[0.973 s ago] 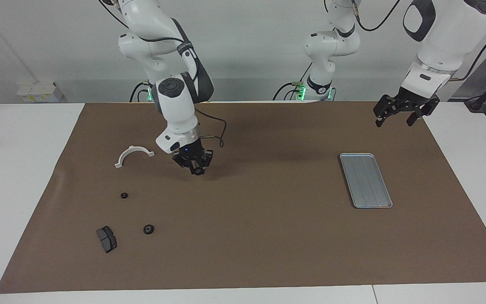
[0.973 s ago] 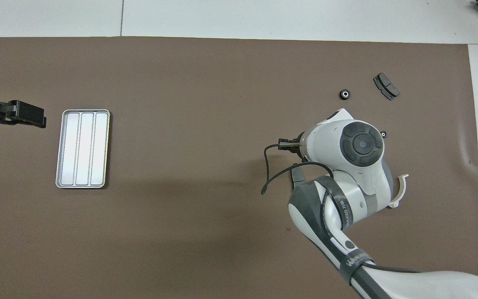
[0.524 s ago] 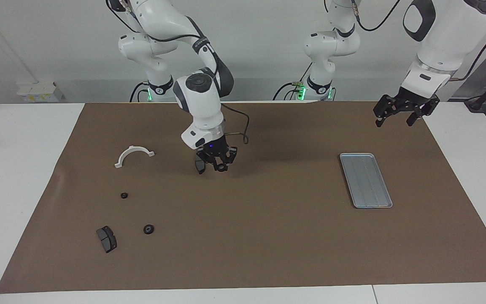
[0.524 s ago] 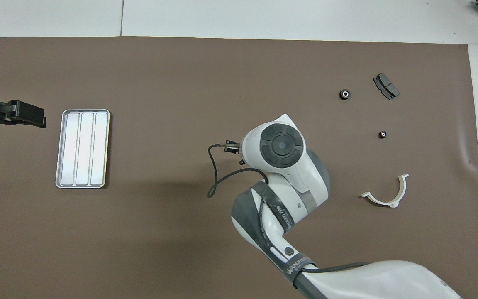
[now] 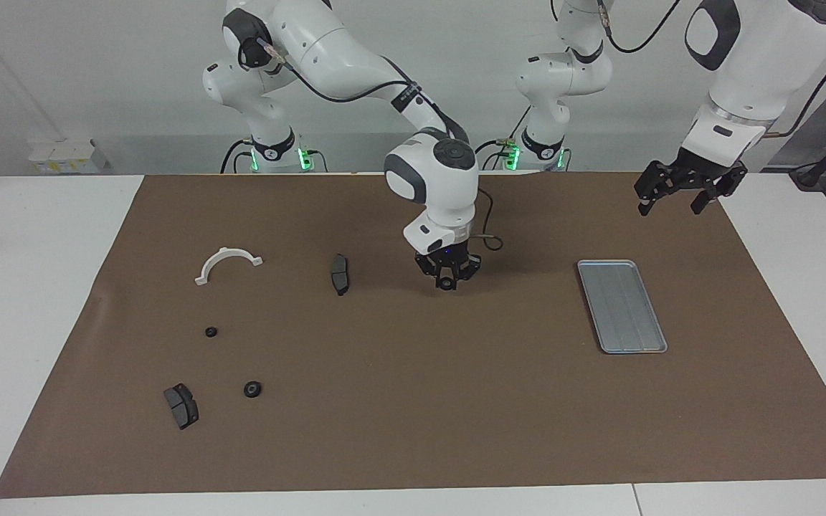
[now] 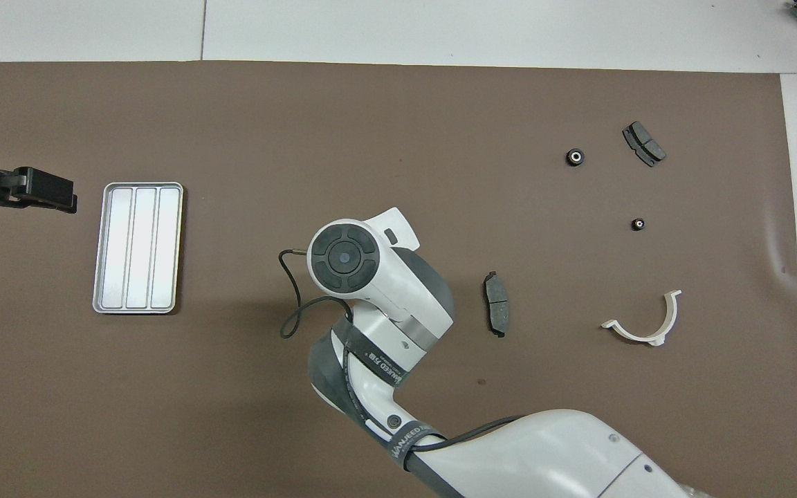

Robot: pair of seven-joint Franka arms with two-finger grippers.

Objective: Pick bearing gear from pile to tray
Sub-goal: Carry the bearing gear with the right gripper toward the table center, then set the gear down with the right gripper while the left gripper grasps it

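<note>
Matt brown table cover [image 5: 413, 401], ridged silvery metal tray [image 5: 622, 306], glossy white plastic-looking half-ring bracket [image 5: 227, 263].

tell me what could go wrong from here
The right pincer seems to pinch a small black ring by its tips, over bare mat: it could slip out before reaching the tray. The tray has a low rim, so a dropped ring might roll off. The open left pincer hangs near the tray: possible clash.

right claw [image 5: 447, 284] — small black ring
</note>
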